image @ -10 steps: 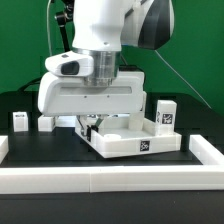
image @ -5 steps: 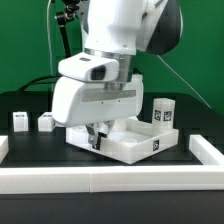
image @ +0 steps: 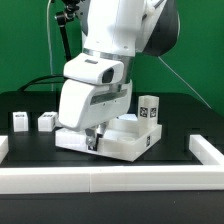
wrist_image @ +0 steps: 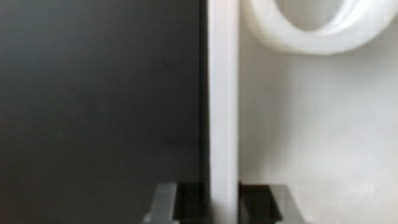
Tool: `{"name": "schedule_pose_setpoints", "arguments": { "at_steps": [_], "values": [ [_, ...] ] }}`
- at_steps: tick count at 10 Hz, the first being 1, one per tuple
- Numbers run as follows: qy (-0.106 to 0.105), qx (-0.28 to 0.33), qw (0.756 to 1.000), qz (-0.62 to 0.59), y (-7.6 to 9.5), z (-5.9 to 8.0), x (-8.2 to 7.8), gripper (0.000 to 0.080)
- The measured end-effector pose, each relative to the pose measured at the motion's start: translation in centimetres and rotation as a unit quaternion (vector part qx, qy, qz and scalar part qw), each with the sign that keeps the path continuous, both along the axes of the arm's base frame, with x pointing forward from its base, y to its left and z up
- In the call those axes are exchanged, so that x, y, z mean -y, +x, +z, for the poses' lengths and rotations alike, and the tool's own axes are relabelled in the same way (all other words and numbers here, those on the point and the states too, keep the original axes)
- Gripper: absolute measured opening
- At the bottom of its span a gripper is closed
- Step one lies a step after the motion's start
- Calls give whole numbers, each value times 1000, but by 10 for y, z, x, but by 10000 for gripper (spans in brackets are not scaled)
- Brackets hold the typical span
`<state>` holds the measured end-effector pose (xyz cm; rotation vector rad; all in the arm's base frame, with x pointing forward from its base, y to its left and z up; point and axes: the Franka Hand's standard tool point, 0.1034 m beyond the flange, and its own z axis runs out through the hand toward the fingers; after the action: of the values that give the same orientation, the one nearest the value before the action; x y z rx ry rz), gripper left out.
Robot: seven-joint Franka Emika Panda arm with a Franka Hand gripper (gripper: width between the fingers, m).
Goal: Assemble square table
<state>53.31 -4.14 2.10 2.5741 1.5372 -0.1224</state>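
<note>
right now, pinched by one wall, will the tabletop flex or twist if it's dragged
Likely stiff: the tabletop looks moulded with raised walls, and its wall runs straight between the jaws. Gripped at one edge, it may pivot when dragged. Thin-walled, so probably light.

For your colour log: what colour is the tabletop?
White tabletop, with a black-and-white tag on its edge; clearest in the exterior view.

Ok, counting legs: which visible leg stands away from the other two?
The leg at the exterior view's right, in the tabletop's corner; the other two legs stand together at the exterior view's left.
</note>
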Motion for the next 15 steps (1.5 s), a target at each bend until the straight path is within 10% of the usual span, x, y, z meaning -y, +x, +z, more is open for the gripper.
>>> {"name": "schedule_pose_setpoints", "arguments": {
  "at_steps": [5, 8, 15],
  "values": [
    [-26, -21, 981, 189, 37, 3, -34, 64],
    [-41, -42, 959, 278, 36, 2, -25, 62],
    [-39, -35, 980, 193, 82, 7, -75, 60]
  ]
}}
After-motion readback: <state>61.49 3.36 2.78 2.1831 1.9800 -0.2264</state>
